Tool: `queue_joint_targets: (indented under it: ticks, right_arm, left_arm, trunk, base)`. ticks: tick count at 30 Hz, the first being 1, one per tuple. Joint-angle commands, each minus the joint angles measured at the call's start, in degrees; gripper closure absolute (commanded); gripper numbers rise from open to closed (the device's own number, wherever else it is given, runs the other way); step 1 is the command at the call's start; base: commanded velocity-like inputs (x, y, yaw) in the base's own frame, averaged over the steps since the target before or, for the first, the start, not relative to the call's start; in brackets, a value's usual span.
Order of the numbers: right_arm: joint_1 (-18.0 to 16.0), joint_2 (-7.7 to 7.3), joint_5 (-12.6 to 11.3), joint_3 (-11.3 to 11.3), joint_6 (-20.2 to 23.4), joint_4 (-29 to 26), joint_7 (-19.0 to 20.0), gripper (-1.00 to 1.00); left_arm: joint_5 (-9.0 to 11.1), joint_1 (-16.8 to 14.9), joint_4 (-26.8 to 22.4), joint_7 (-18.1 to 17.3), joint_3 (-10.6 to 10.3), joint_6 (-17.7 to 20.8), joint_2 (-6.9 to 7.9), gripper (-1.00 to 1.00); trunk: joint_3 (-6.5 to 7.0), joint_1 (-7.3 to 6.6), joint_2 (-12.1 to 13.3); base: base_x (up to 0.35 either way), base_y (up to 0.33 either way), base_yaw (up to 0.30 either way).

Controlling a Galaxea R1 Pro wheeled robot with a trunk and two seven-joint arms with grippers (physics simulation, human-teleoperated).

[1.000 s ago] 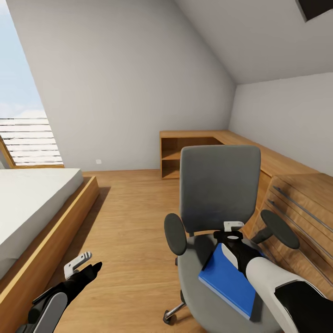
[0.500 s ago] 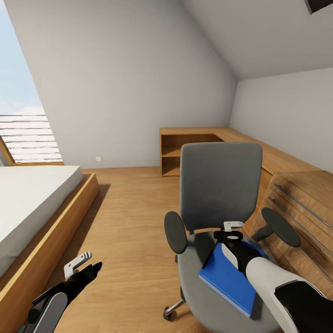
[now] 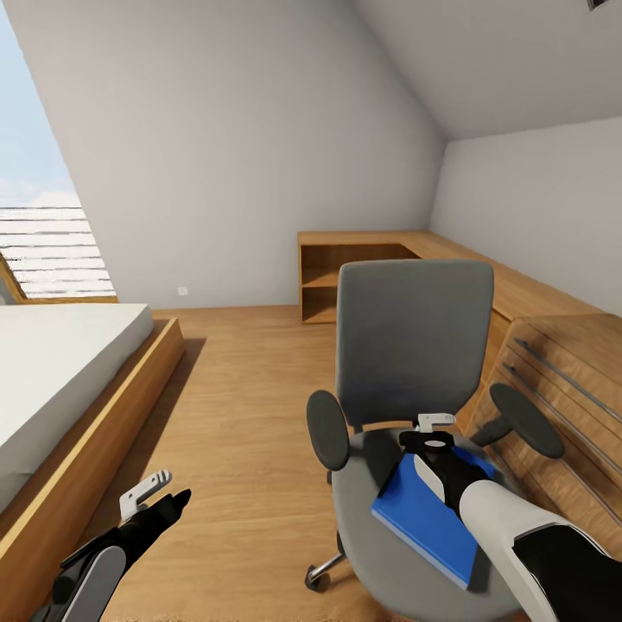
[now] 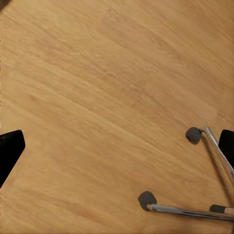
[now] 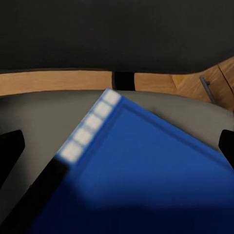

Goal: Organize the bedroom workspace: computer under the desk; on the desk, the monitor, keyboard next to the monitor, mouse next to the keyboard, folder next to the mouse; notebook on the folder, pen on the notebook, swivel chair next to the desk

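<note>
the chair [image 3: 406, 345] stands on the wood floor [image 3: 242, 406], its grey back upright and its seat facing the robot. the blue folder [image 3: 428, 523] lies flat on the seat, turned at an angle, one corner toward the backrest. the right pincer [image 3: 436, 422] hangs just over that far corner, the arm crossing above the folder. in the right wrist view the folder [image 5: 146, 170] spreads between the two dark fingertips [image 5: 9, 151], which sit far apart at either edge, so this pincer is spread and pinching nothing.

the left pincer [image 3: 155, 492] hovers low over bare floor, well apart from the chair. in the left wrist view its fingertips [image 4: 9, 153] sit wide apart, spread, with floor [image 4: 97, 97] between them and the chair's castors [image 4: 194, 134] and chrome legs near one side.

a bed [image 3: 60, 380] runs along the left. a wooden surface [image 3: 518, 298] lines the right wall behind the chair, with drawers [image 3: 561, 389] beside it and an open shelf [image 3: 333, 281] at the far end.
</note>
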Motion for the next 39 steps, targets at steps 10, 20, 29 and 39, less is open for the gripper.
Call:
queue_joint_targets:
  ticks: [10, 20, 29, 39]
  right_arm:
    - [0.0, -0.09, -0.4, 0.5, 0.4, -0.2, -0.4, -1.00]
    - [0.0, -0.11, -0.3, 0.5, 0.4, -0.2, -0.5, -1.00]
    - [0.0, -0.11, -0.3, 0.5, 0.4, -0.2, -0.5, -1.00]
    - [0.0, -0.11, -0.3, 0.5, 0.4, -0.2, -0.5, -1.00]
  left_arm:
    - [0.5, 0.0, 0.0, 0.5, 0.0, 0.1, 0.01, -1.00]
    - [0.6, 0.0, 0.0, 0.5, 0.0, 0.1, 0.01, -1.00]
    - [0.6, 0.0, 0.0, 0.5, 0.0, 0.1, 0.01, -1.00]
    - [0.6, 0.0, 0.0, 0.5, 0.0, 0.1, 0.01, -1.00]
  trunk:
    - [-0.32, -0.01, 0.0]
    - [-0.32, -0.01, 0.0]
    - [-0.32, -0.01, 0.0]
    - [-0.32, -0.01, 0.0]
  base:
    - [-0.012, 0.000, 0.000]
    - [-0.108, -0.012, 0.000]
    - [-0.043, 0.000, 0.000]
    - [-0.110, 0.000, 0.000]
